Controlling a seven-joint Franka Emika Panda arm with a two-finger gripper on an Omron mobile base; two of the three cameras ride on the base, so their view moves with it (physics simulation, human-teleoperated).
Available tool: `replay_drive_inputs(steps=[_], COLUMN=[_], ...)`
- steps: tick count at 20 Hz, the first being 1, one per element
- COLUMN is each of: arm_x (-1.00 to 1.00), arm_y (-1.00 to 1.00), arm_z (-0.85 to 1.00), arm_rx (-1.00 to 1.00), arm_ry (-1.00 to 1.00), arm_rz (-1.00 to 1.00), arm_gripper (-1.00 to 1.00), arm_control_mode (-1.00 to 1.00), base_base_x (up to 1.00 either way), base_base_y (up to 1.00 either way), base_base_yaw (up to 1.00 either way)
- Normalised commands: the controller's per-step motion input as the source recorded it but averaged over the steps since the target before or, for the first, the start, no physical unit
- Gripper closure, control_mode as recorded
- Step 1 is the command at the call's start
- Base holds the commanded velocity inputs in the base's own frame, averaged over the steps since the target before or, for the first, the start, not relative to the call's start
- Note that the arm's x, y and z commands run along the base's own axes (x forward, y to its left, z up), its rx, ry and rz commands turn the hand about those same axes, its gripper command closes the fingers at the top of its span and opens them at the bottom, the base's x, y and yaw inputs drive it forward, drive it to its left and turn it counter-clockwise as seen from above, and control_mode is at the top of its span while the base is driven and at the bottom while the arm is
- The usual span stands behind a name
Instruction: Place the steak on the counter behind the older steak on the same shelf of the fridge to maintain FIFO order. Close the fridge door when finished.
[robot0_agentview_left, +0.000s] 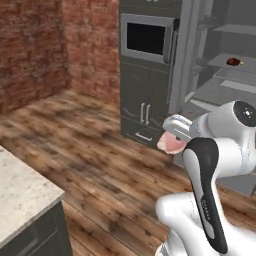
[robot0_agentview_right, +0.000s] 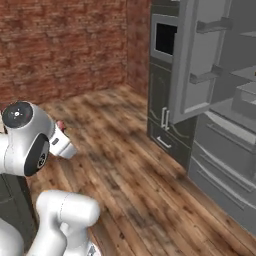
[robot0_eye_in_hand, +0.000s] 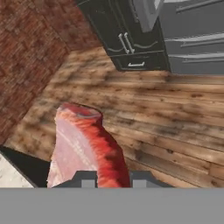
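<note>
My gripper (robot0_eye_in_hand: 113, 179) is shut on the steak (robot0_eye_in_hand: 83, 144), a pale pink slab with a red edge that stands up between the fingers in the hand view. In the left base view the gripper (robot0_agentview_left: 176, 136) carries the steak (robot0_agentview_left: 171, 144) in the air over the wooden floor, in front of the open fridge (robot0_agentview_left: 220, 95). The older steak (robot0_agentview_left: 234, 61), dark reddish-brown, lies on a light grey shelf (robot0_agentview_left: 220, 62) inside the fridge. The counter (robot0_agentview_left: 20, 195) is at the lower left. In the right base view the gripper (robot0_agentview_right: 64, 134) is partly hidden by the arm.
The fridge door (robot0_agentview_right: 200, 65) stands open with bar racks on its inside. A dark cabinet with a microwave (robot0_agentview_left: 145, 37) stands left of the fridge. Grey drawer fronts (robot0_agentview_right: 225, 165) sit below the fridge compartment. Brick walls close the far side, and wooden floor (robot0_agentview_left: 90, 150) lies between counter and fridge.
</note>
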Motion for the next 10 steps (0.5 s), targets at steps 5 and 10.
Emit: replay_drive_inputs(steps=[5,10], arm_x=[0.00,0.00], arm_y=[0.00,0.00], arm_z=[0.00,0.00], arm_rx=[0.00,0.00], arm_ry=[0.00,0.00], arm_rz=[0.00,0.00], arm_gripper=[1.00,1.00], arm_control_mode=[1.00,1.00], base_base_x=[0.34,0.65], base_base_y=[0.00,0.02], base_base_yaw=[-0.67,-0.64])
